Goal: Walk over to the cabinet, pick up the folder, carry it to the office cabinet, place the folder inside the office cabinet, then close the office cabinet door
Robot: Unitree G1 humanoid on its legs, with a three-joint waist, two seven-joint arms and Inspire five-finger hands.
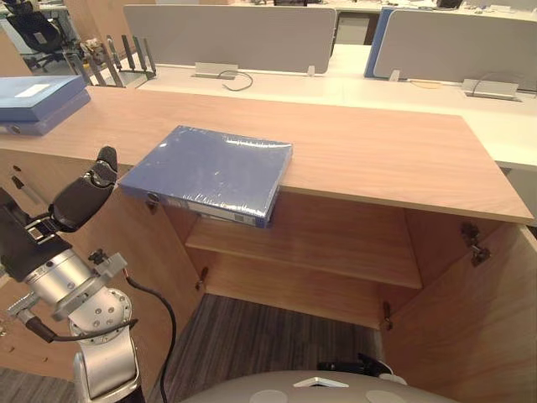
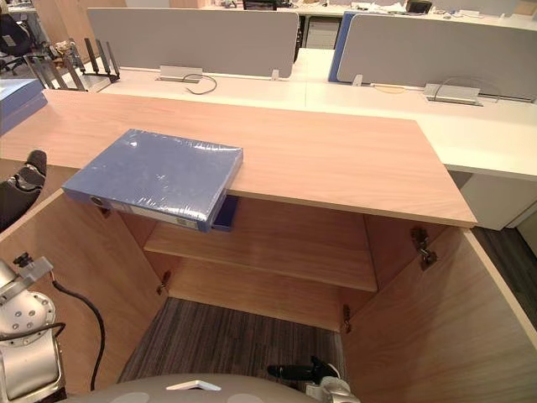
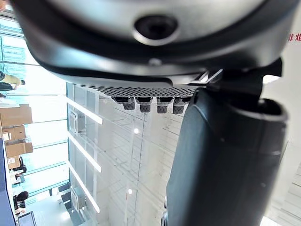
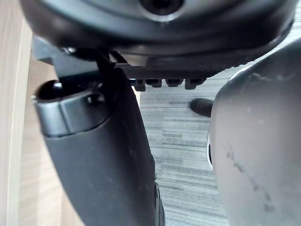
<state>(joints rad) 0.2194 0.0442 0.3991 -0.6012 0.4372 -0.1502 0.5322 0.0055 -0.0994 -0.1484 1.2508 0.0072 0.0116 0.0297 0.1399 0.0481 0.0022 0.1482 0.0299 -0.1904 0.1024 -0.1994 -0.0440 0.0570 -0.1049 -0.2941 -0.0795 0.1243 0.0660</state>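
Second folder [image 1: 35,101] cut off at left edge, shelf [image 1: 327,243] partly hidden behind folder [image 1: 210,172]

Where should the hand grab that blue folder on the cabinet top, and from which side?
Best take the blue folder by its spine edge, which juts past the front of the cabinet top. Come from the front, thumb above and fingers below. It lies flat, so elsewhere nothing gets under it. The left hand is nearest.

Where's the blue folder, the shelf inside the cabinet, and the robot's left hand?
blue folder [image 1: 214,168], left eye view, top cover.
shelf [image 1: 336,239], left eye view, bare board.
left hand [image 1: 80,197], left eye view, palm.
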